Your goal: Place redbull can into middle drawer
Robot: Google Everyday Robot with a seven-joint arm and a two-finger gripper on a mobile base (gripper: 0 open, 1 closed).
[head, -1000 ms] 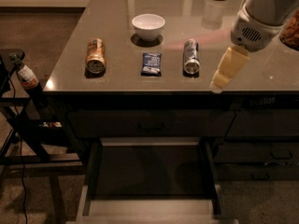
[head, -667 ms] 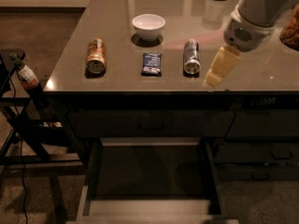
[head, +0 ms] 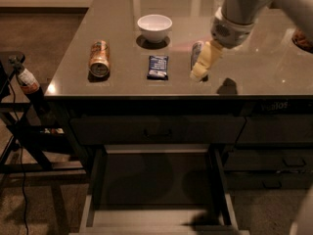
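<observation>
- A glossy grey-brown countertop [head: 264, 77] stands in a dim room with brown carpet; ceiling lights show as bright spots on its smooth surface.
- The redbull can [head: 196, 51] is on the counter, right of centre. It is slim, silver-grey metal with dark markings, and only its far end shows.
- The gripper [head: 201, 70], pale cream below a rounded grey wrist, hangs over the can's near end and hides it. It is open; I cannot tell whether it touches the can.
- Left of the can lies a flat, dark blue snack packet [head: 158, 66]. Further left a fatter orange-brown can [head: 99, 58] lies on its side.
- A round white bowl [head: 154, 27] sits behind the packet.
- The middle drawer [head: 157, 218] is pulled out below the counter. It is wide and shallow, with a dark interior and a lighter grey rim.
</observation>
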